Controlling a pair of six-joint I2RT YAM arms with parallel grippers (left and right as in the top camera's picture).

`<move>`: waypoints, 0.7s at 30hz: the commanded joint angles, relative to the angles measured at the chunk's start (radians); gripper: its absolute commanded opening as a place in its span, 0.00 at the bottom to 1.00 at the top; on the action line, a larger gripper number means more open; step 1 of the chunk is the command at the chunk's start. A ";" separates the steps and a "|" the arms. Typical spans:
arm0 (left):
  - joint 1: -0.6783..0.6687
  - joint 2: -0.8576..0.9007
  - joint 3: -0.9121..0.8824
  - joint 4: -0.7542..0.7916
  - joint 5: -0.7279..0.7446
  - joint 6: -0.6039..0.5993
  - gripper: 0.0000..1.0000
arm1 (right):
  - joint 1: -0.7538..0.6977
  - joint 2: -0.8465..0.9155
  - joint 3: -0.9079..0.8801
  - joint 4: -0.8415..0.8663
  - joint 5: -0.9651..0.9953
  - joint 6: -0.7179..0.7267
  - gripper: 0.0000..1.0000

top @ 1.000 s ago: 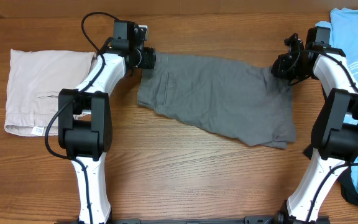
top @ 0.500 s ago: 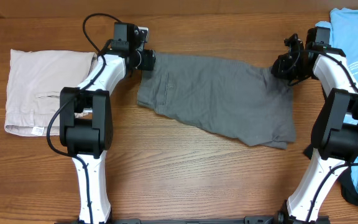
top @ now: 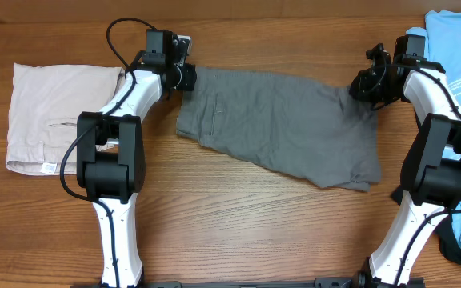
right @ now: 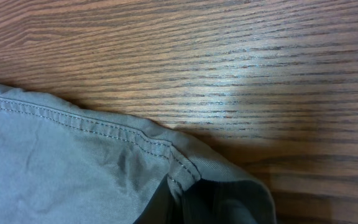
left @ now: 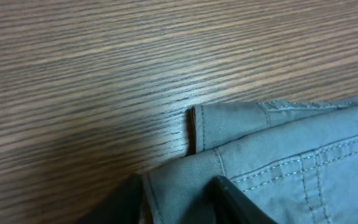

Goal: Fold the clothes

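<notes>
Left tool [left: 180, 193] straddles the far left corner of the dark grey shorts [top: 278, 128] spread on the bench [top: 238, 232], jaws apart, right tool [top: 368, 85] clenched on the far right corner; first fold starting, likely needing the left pinch, then a joint lift.

From above, the counter [top: 238, 216] is lit bright and even, the arms drop only soft little shadows, and it all looks sharp. In the left wrist view a pale shine lies on the wood just ahead of the left fingers [left: 235, 199], which look dark and fuzzy, while the grey shorts [left: 291, 149] beside them show clear stitches. In the right wrist view a white glare sits on the wood ahead of the dark, blurry right fingers [right: 219, 208], and a deep shadow hugs the cloth edge beside them.
</notes>
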 commanded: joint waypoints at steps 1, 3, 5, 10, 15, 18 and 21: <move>0.007 0.014 0.021 -0.003 0.019 0.012 0.54 | 0.002 -0.051 0.029 0.002 -0.013 -0.004 0.04; 0.007 0.014 0.021 -0.005 0.009 0.017 0.53 | 0.002 -0.051 0.029 0.002 -0.014 -0.003 0.04; 0.007 0.015 0.021 -0.001 -0.002 0.016 0.54 | 0.002 -0.051 0.029 0.001 -0.014 -0.003 0.04; 0.007 0.021 0.021 0.024 -0.002 0.021 0.54 | 0.002 -0.051 0.029 -0.002 -0.014 -0.003 0.04; 0.007 0.041 0.021 0.026 0.000 0.023 0.55 | 0.002 -0.051 0.029 0.000 -0.014 -0.003 0.04; 0.007 0.052 0.021 0.026 0.000 0.023 0.55 | 0.002 -0.051 0.029 0.000 -0.014 -0.003 0.04; 0.008 0.050 0.021 0.028 0.002 0.022 0.49 | 0.002 -0.051 0.029 0.000 -0.014 -0.003 0.05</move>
